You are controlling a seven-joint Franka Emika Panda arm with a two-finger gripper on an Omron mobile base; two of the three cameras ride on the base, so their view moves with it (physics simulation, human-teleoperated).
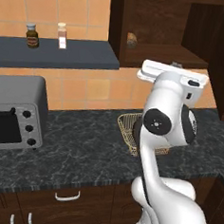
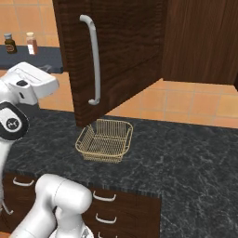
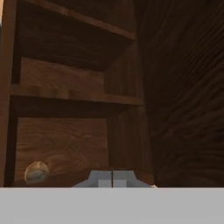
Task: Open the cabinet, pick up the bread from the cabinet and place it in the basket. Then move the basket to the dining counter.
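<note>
**Cabinet open, bun on its lower shelf, basket on the counter**

Nearest the cameras stands the robot's white arm, its hand (image 3: 112,178) raised toward the open cabinet; in the hand view the two finger tips sit pressed together with no gap and nothing between them.

Below stretches the black speckled granite counter (image 2: 186,158), running along a wall of orange-tan tiles (image 1: 87,88). On it, near the wall, rests the square golden-tan wire mesh basket (image 2: 105,140), which has nothing in it. A grey toaster oven (image 1: 14,113) stands at the counter's left end. Dark low cabinets with small curved handles (image 2: 116,209) lie under the counter.

Above, the dark brown wooden wall cabinet (image 1: 158,27) has its door (image 2: 121,51) swung wide, the long silver bar handle (image 2: 94,60) hanging over the basket in the right base view. The small round brown bun (image 1: 132,39) sits at the left of the cabinet's lower shelf, close to the side wall.

Left of the cabinet, a dark blue-grey wall shelf (image 1: 56,55) carries a brown jar (image 1: 32,35) and a pale spice shaker (image 1: 62,35), well apart from each other.
</note>
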